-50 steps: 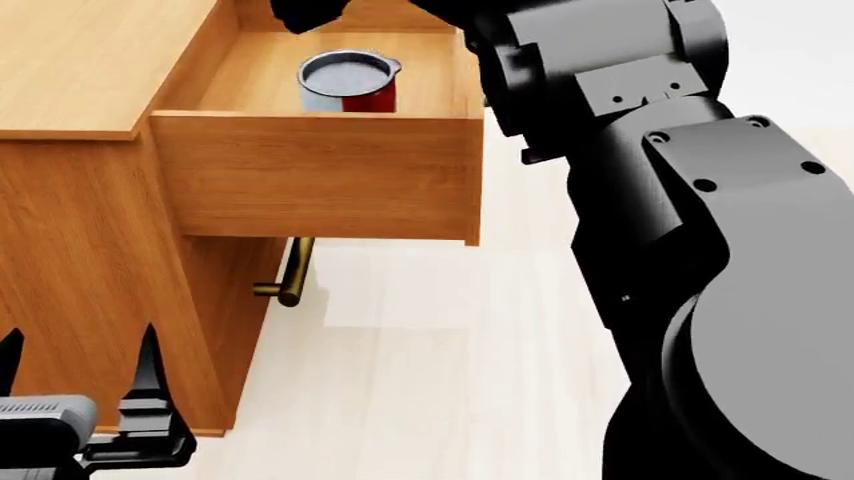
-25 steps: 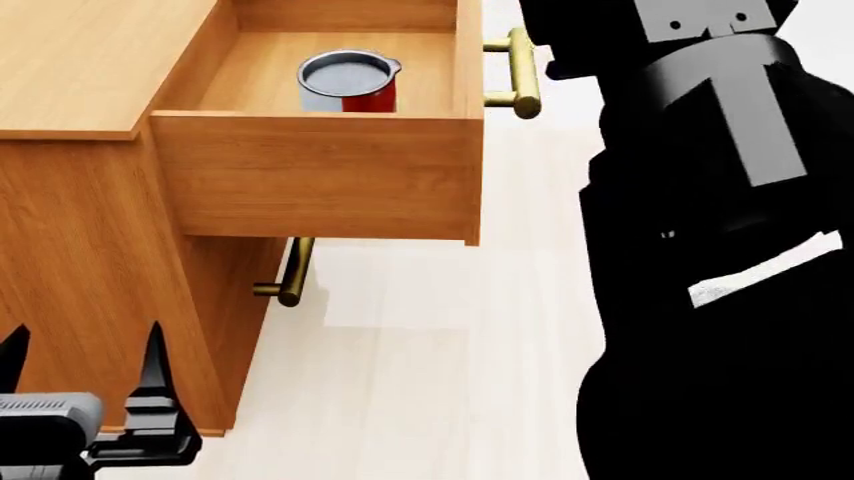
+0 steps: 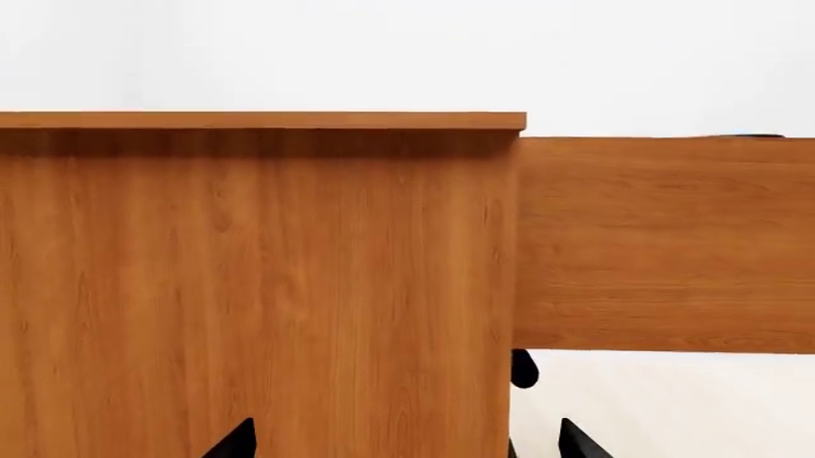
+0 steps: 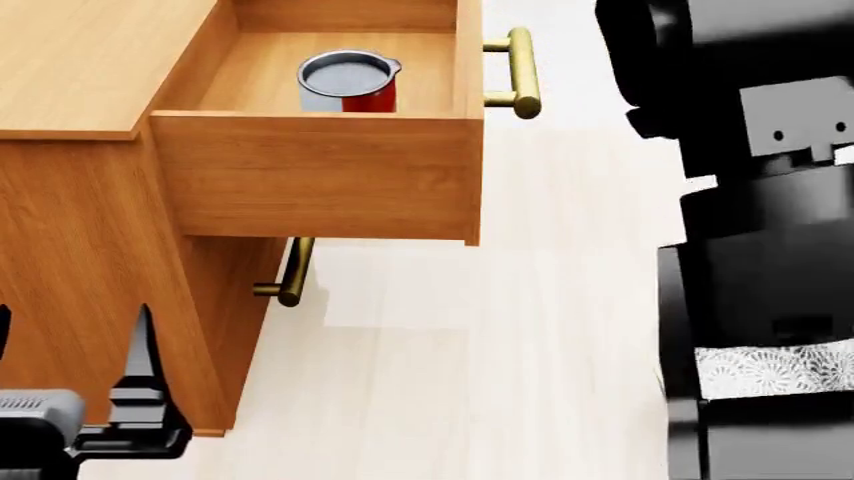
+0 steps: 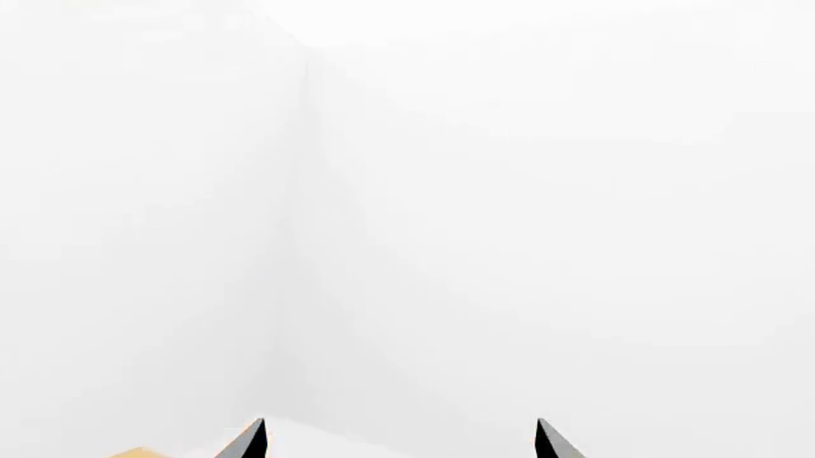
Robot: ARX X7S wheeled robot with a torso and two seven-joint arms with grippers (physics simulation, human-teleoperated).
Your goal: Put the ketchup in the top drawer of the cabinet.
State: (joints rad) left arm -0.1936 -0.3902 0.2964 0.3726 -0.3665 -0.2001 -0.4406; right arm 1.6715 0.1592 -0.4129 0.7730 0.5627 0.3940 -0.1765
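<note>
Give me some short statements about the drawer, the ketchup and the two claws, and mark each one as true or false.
1. The ketchup stands upright inside the top drawer. True.
2. The top drawer is pushed fully shut. False: it is pulled out of the cabinet, with its inside open to view.
3. The right claw holds the ketchup. False: its fingertips are apart with nothing between them, and it faces a blank white background.
4. The left claw is open and empty, facing the side of the cabinet. True.
5. The lower drawer's brass handle shows below the open drawer. True.
</note>
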